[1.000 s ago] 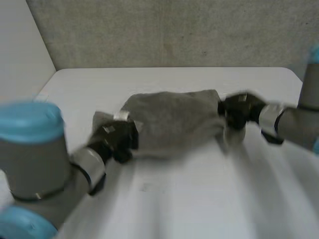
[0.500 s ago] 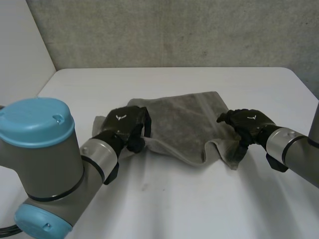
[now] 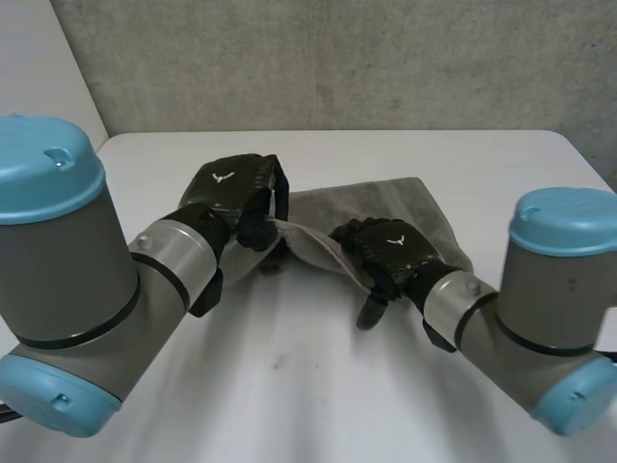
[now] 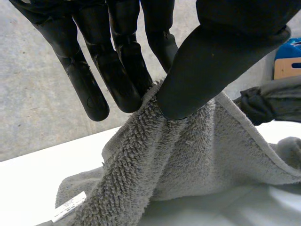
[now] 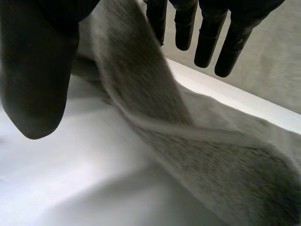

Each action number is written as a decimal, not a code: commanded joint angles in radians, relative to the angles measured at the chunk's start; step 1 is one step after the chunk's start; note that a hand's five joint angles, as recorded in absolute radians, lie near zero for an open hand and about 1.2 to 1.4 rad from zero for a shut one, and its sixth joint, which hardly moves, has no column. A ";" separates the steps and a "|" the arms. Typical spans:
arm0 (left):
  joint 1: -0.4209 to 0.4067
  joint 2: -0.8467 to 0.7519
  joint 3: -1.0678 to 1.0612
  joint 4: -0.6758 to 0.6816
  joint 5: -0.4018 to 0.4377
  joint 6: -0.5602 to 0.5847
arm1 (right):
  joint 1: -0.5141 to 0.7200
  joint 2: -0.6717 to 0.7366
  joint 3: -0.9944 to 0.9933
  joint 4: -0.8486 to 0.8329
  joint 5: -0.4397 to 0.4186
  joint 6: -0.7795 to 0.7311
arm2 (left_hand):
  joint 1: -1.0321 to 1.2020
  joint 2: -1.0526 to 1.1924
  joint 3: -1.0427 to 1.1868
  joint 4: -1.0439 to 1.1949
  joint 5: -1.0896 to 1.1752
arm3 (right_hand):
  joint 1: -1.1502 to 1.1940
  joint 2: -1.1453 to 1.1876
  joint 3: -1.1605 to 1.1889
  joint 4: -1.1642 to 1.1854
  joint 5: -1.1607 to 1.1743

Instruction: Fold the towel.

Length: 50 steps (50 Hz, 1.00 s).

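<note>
A grey terry-cloth towel (image 3: 386, 204) lay rumpled on a white desk (image 3: 318, 386), its long axis running across the desk from the robot's left to its right. Most of the cloth lay on the far side of both hands, away from the robot.

The left robot hand (image 3: 231, 193) was raised at the towel's near left corner. In the left wrist view its thumb (image 4: 202, 70) pressed a bunched fold of cloth against its fingers (image 4: 117, 84), a firm pinch. A small white label (image 4: 70, 207) showed on the hem below.

The right robot hand (image 3: 390, 246) sat lower, partway along the same near edge, toward the middle. In the right wrist view the cloth rose from the desk into the hand between its thumb (image 5: 33, 70) and its fingers (image 5: 207, 42), but the hand was open and not grasping that edge.

The two hands were near each other, with a short stretch of hem between them. The towel's right end lay flat beyond the right robot hand, ungripped. The fold would likely turn on carrying this near edge away from the robot, over the cloth beyond.
</note>
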 commanded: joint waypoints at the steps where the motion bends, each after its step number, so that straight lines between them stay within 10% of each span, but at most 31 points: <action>1: 0.042 0.024 -0.025 0.003 0.000 0.002 | -0.012 0.108 -0.081 -0.011 0.193 -0.031 | 0.194 0.178 0.178 0.177 0.187 | -0.059 -0.088 -0.078 -0.090 -0.063; 17: 0.108 0.030 -0.028 0.003 0.001 -0.007 | -0.214 0.112 -0.009 -0.137 0.259 -0.077 | 0.194 0.178 0.178 0.177 0.187 | 0.582 0.554 0.564 0.551 0.578; 29: 0.105 0.013 -0.074 0.007 0.000 0.000 | -0.309 -0.002 0.100 -0.133 0.103 -0.077 | 0.194 0.178 0.178 0.177 0.187 | 0.802 0.774 0.784 0.771 0.798; 31: 0.097 -0.002 -0.094 0.009 0.001 0.002 | -0.315 -0.013 0.116 -0.134 0.086 -0.080 | 0.194 0.178 0.178 0.177 0.187 | 1.141 1.112 1.123 1.110 1.137; 50: -0.005 -0.068 -0.276 0.017 0.020 0.002 | -0.433 -0.014 0.107 -0.139 0.041 -0.246 | 0.064 0.048 0.048 0.046 0.057 | 1.162 1.134 1.144 1.131 1.158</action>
